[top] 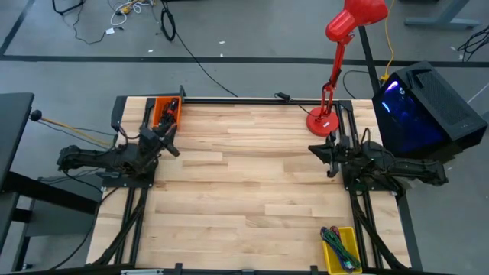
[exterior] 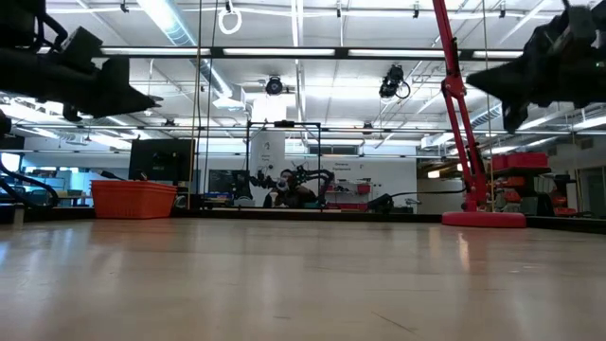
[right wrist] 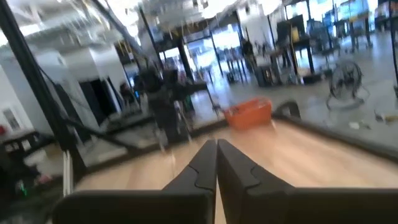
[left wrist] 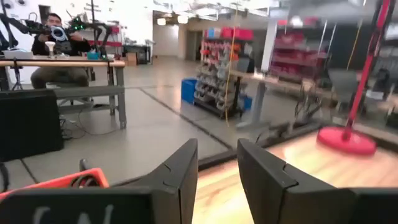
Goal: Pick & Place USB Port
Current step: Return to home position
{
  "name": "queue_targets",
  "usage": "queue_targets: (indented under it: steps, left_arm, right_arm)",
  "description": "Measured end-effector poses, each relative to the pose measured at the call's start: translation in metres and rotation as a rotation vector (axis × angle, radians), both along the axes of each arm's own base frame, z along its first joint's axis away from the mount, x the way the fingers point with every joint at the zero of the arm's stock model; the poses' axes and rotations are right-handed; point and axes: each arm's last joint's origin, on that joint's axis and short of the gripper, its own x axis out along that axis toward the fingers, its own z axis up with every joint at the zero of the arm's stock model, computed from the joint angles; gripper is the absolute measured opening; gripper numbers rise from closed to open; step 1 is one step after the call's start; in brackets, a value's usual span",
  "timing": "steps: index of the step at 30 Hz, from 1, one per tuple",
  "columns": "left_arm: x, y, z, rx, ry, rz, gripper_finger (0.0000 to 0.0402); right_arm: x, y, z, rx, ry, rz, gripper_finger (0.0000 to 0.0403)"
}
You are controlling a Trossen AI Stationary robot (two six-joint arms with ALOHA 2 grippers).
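Left gripper (left wrist: 217, 177): fingers apart, empty, above the table (top: 244, 191) beside the orange bin (exterior: 133, 199).
Right gripper (right wrist: 216, 163): fingers together, empty, near the red lamp base (top: 322, 121).

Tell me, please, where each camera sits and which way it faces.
High: above the table, looking straight down; left arm and right arm show at its sides.
Low: at tabletop height, looking level across; both arms enter from above.
Left wrist: behind the open left hand, facing out over the table's back edge into the room.
Right wrist: behind the shut right hand, facing the orange bin.
Shared: all four show the orange bin.
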Motion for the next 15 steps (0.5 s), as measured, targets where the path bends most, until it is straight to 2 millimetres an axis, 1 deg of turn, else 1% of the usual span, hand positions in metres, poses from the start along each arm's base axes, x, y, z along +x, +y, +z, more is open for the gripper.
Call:
queue_targets:
  steps: [2,5,12,15]
  left_arm:
    - [0.001,0.0,-0.003,0.007,0.044,0.001,0.0117]
    - [0.001,0.0,-0.005,0.009,0.064,0.001,0.0117]
    - [0.003,-0.001,-0.007,0.018,0.1,-0.069,0.0117]
    - [0.003,-0.002,-0.007,0.012,0.089,-0.094,0.0117]
  right_arm:
    - [0.001,0.0,-0.006,0.006,0.06,0.001,0.0016]
    - [0.001,0.0,-0.014,0.012,0.143,0.004,0.0016]
    - [0.001,0.0,-0.014,0.009,0.141,0.01,0.0016]
    - [0.001,0.0,-0.014,0.009,0.141,0.008,0.0016]
